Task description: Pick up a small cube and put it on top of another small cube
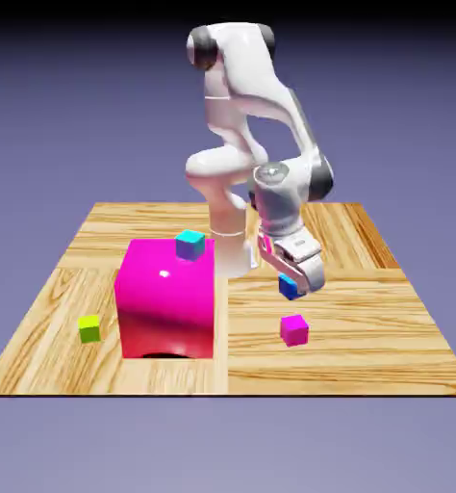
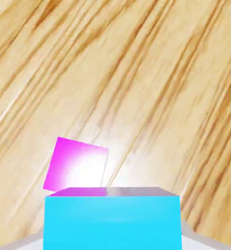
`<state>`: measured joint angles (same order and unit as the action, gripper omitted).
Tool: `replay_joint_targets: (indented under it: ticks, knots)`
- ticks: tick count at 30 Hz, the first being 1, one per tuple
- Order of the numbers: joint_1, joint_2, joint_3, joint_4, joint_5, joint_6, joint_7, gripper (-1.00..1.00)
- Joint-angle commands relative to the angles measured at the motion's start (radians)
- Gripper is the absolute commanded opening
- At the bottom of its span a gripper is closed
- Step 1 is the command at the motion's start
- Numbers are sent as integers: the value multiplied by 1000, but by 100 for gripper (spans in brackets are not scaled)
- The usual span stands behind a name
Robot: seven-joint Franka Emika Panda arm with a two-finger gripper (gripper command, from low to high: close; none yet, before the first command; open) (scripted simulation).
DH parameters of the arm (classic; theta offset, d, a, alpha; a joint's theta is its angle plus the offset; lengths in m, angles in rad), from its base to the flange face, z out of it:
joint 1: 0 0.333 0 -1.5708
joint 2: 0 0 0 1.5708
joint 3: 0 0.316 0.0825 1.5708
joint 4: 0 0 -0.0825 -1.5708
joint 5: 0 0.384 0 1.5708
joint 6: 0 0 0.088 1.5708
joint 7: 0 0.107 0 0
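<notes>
The fingers point(image 2: 112, 239) of the white arm point(image 1: 278, 197) are closed on the small plain blue cube point(image 1: 289, 287), right of centre in the exterior view. Nearer the camera, a small magenta cube point(image 1: 294, 330) rests on the wooden desk point(image 1: 376, 337). At left, a large glossy magenta block point(image 1: 166, 298) bears a small cyan-topped cube point(image 1: 190, 245); a small lime-green cube point(image 1: 89, 328) sits left of the block.

I'm looking at a simulated scene: a wood-grain table point(image 1: 347, 356) with a robot arm point(image 1: 229, 87), against a plain blue-violet backdrop point(image 1: 68, 116).
</notes>
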<state>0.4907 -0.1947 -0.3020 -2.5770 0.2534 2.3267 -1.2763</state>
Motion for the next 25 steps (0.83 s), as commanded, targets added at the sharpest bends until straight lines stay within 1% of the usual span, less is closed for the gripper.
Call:
replay_joint_targets:
  ticks: [1,15,17,22,23,24,25]
  knots:
    - [-26,-36,-8,-2,-24,-33,-2,-100]
    - [-389,-544,-114,-31,-382,-507,-9,-100]
    - [-390,-546,-115,-31,-384,-509,-9,-100]
    - [-393,-497,-148,-183,-403,-311,-18,-100]
    - [-393,-497,-148,-183,-403,-311,-18,100]
    - [-393,-497,-148,-183,-403,-311,-18,100]
    - [-393,-508,-140,-149,-399,-355,-16,100]
